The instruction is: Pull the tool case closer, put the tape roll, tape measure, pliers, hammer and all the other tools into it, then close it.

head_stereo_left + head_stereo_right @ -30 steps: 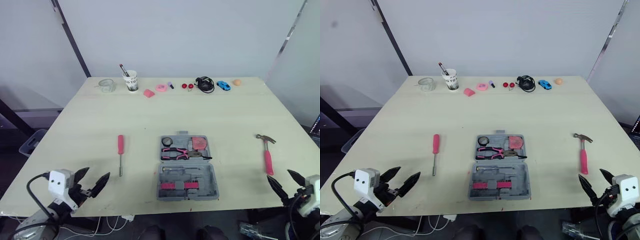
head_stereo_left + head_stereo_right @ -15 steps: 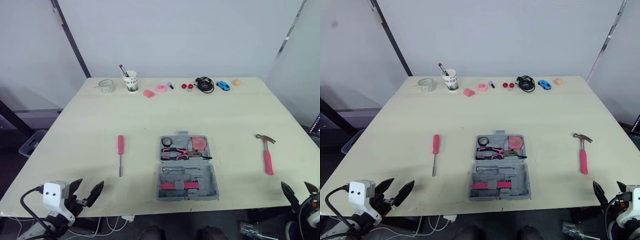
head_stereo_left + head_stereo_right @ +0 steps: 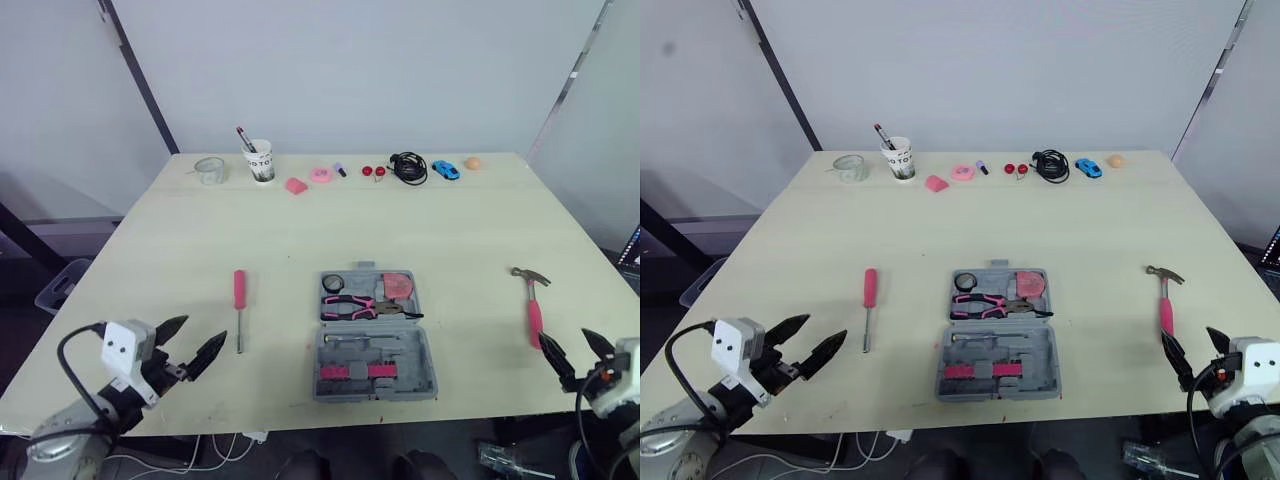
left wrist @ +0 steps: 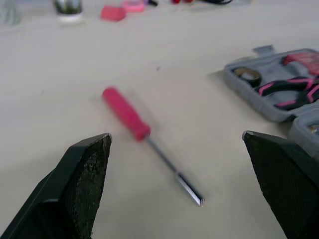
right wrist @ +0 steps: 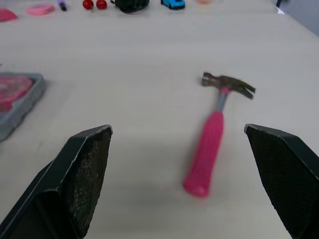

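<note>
The grey tool case [image 3: 375,335] lies open near the table's front middle. Its far half holds a black tape roll [image 3: 334,283], pink-handled pliers [image 3: 360,306] and a pink tape measure [image 3: 399,286]. A pink-handled screwdriver [image 3: 240,305] lies left of the case, its shaft towards the front edge. A pink-handled hammer [image 3: 535,309] lies to the right, head away from me. My left gripper [image 3: 190,345] is open at the front left, short of the screwdriver [image 4: 144,134]. My right gripper [image 3: 575,352] is open at the front right, just short of the hammer [image 5: 215,129].
Along the far edge of the table [image 3: 180,250] stand a clear cup [image 3: 210,170], a paper cup with pens [image 3: 260,160], pink items [image 3: 310,178], red balls [image 3: 374,171], a black cable [image 3: 410,167], a blue toy car [image 3: 446,170] and an orange ball [image 3: 473,163].
Both grippers dropped towards the front edge half a second ago and have come back up over the table, the left towards the screwdriver, the right towards the hammer. The tools have not moved.
</note>
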